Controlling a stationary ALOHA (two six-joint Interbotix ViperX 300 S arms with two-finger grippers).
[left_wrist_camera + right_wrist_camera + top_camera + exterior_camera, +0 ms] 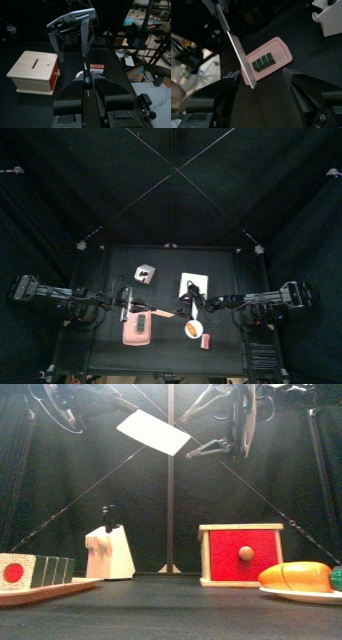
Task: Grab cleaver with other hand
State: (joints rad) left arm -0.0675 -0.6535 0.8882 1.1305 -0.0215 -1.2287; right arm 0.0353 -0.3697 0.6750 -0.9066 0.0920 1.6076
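Note:
The cleaver [151, 431], a pale flat blade, hangs tilted high above the table. My left gripper [85, 80] holds it, and the cleaver [85, 67] shows there only as a thin edge between the jaws. My right gripper [261, 80] stands wide open with the blade [238, 50] between its jaws, apart from both. From the front, the right gripper [214, 439] is just right of the blade. From above, both grippers meet at the table's middle front: left gripper [150, 311], right gripper [187, 309].
Below lie a pink board [134, 333] with green pieces [264, 61], a plate [301, 594] with an orange fruit [297, 575], a wooden box with a red front [241, 554], and a white block with a dark top [110, 549].

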